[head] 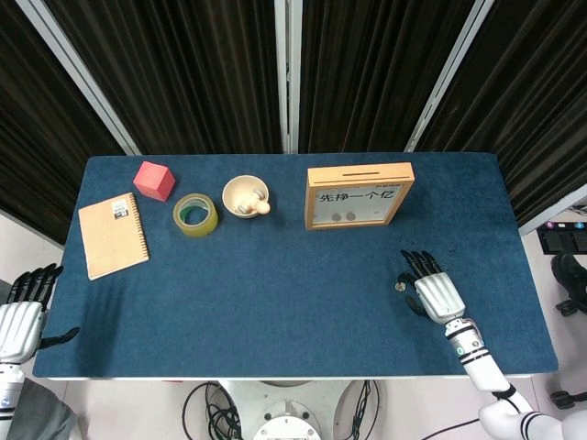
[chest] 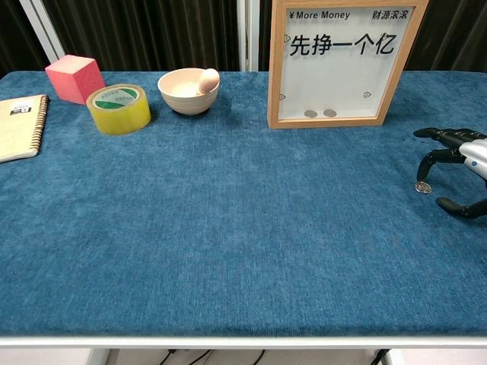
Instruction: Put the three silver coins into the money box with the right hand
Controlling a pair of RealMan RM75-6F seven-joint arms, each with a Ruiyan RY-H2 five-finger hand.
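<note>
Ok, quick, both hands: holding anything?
Left hand: open, empty, off the table edge.
Right hand: open, fingers spread over the coin, not gripping.

Head view looks straight down from high; chest view faces forward, low, sharing the table (head: 275, 275).

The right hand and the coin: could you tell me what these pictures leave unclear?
- Contact: in the chest view a fingertip of the right hand meets the silver coin; touching or hovering is unclear.
- Head view: the coin is a speck beside the fingers.
- Chest view: the frame edge cuts the hand.
</note>
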